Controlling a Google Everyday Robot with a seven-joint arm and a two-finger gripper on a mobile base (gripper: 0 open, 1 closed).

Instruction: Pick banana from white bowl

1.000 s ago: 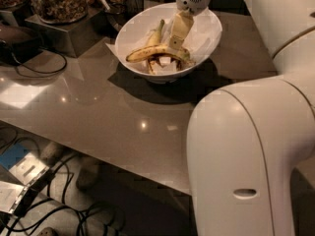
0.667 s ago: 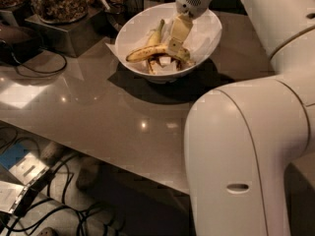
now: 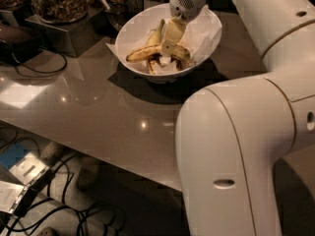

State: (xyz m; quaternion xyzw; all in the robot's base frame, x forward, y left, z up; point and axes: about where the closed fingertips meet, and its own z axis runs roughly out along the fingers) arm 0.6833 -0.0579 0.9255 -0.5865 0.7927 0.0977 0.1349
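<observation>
The white bowl (image 3: 129,31), lined with white paper, stands on the brown table at the top centre. The curved yellow banana (image 3: 142,54) with brown speckles lies across the bowl's front. A slimmer banana (image 3: 156,35) leans behind it. My gripper (image 3: 170,42) reaches down into the bowl from above, right on the middle of the curved banana and covering part of it. The banana rests in the bowl.
My large white arm (image 3: 236,146) fills the right side and hides the table there. A glass jar of nuts (image 3: 59,1) on a metal box (image 3: 64,33) and a dark wire basket (image 3: 123,4) stand left of the bowl. A black cable (image 3: 39,65) lies on the table. Cables (image 3: 59,200) lie on the floor.
The gripper has edged slightly left and lower over the bananas. The bananas and the bowl lie as before.
</observation>
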